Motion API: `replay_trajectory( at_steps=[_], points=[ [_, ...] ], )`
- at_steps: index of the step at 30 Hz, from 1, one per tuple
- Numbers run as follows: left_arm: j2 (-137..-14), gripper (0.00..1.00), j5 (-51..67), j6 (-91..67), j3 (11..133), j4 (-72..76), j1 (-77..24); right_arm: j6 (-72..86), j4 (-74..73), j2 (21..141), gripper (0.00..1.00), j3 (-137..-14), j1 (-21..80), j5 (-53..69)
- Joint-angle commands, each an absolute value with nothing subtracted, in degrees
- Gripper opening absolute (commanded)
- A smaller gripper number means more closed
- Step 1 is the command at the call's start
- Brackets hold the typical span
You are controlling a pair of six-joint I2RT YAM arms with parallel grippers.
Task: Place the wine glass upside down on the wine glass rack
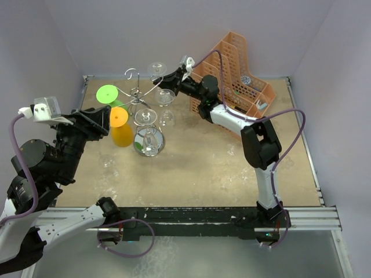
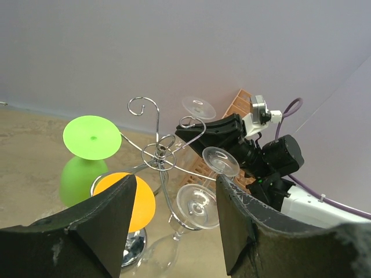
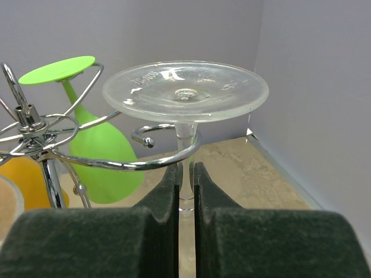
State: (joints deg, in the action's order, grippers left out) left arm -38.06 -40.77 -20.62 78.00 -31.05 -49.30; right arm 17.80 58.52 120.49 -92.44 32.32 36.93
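Hanging looked close to done. The right end effector (image 3: 185, 179) was pinched onto the thin stem of the clear wine glass with the broad flat foot (image 3: 185, 91), which was held bowl down and foot up. That stem stood inside one curled hook arm of the silver wire rack with a twisted central stem and round shiny base (image 2: 159, 156), on the rack's far side, toward the back wall. In the right wrist view the foot sat above the hook's wire loop with what seemed a slight gap, though I could not tell for certain whether glass and wire touched.

The left end effector (image 2: 174, 231) hung on the rack's near side, facing the hub. Its padded fingers were partly open with nothing between them.

Other arms of the rack were already filled. A lime-green plastic goblet (image 2: 91, 137) and an orange plastic goblet (image 2: 124, 200) hung upside down there, and two more clear glasses (image 2: 220, 161) dangled just beside the held one. Beyond the rack an orange plastic mesh organiser (image 1: 232, 63) stood on the sandy bench (image 1: 203, 168).

By my reading, the glass was already inverted and its stem threaded into the hook. What remained was to lower it until the foot bore on the wire, loosen the grip, and draw the fingers away from the rack without knocking the neighbouring glasses.
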Motion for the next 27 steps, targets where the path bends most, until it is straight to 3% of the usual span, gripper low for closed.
replay_trajectory(
  at_steps=[1,16,27],
  points=[
    [-38.7,0.55,-41.7,-21.0,77.9,-30.6,-49.4,15.7,57.2,120.2,0.04,-97.8,32.1,35.1],
    [-42.9,0.55,-41.3,-20.0,77.6,-29.4,-49.4,12.4,53.2,122.0,0.12,-98.8,32.3,42.8],
    [-44.0,0.55,-42.3,-19.0,79.4,-28.9,-49.5,14.5,52.9,119.4,0.42,-95.4,31.5,40.8]
  ],
)
